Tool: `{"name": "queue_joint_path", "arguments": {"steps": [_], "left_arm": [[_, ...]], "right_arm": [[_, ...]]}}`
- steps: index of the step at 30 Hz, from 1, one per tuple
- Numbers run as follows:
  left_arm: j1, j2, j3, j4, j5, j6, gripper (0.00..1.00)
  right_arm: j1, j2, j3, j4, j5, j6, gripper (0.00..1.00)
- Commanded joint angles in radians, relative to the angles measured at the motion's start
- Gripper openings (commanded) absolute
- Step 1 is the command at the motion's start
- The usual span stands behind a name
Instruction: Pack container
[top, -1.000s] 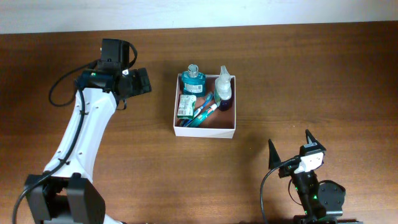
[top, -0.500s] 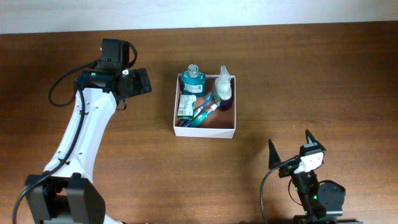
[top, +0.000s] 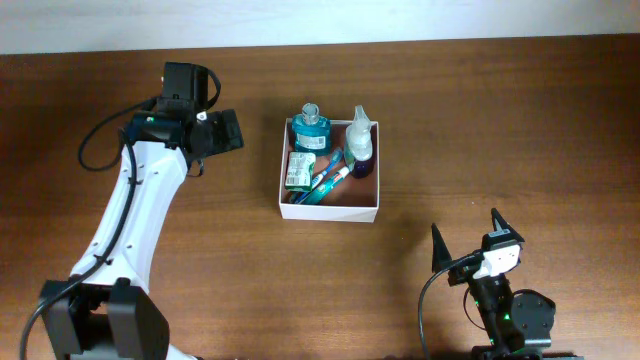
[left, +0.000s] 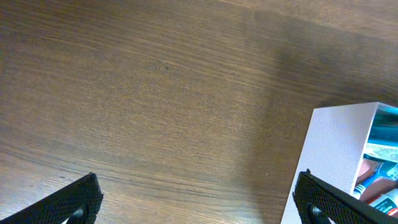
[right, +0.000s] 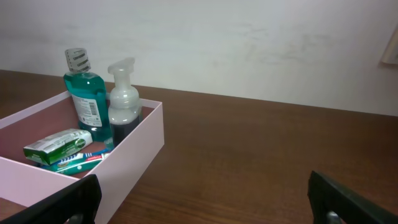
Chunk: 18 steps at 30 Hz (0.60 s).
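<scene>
– On the surface (top: 500, 120), container (top: 328, 211) packed full?
– Seems so. Left gripper (top: 222, 132) near its left wall, right gripper (top: 467, 232) well off its near right corner: both wide, empty, likely finished. Blue bottle (top: 312, 128) and pump bottle (top: 361, 140) upright along its far wall, leaving floor for the flat packet (top: 298, 170).

A dark wooden table (top: 520, 130) stands against a plain white wall (right: 249, 43).

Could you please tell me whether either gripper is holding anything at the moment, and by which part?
Nothing is held. The left gripper is open beside the container, and the right gripper is open, well clear of it.
</scene>
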Motion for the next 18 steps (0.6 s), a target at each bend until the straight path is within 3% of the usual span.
{"name": "queue_joint_path", "arguments": {"steps": [1, 14, 18], "left_arm": [[0.003, -0.051, -0.001, -0.031, -0.011, 0.008, 0.99], [-0.034, -0.076, -0.078, -0.072, 0.000, 0.007, 0.99], [-0.063, -0.098, -0.225, 0.038, 0.000, 0.007, 1.00]], "right_arm": [[0.010, -0.009, -0.005, -0.005, 0.005, 0.009, 0.99], [0.010, -0.009, -0.005, -0.005, 0.005, 0.009, 0.99], [0.010, -0.009, -0.005, -0.005, 0.005, 0.009, 0.98]]}}
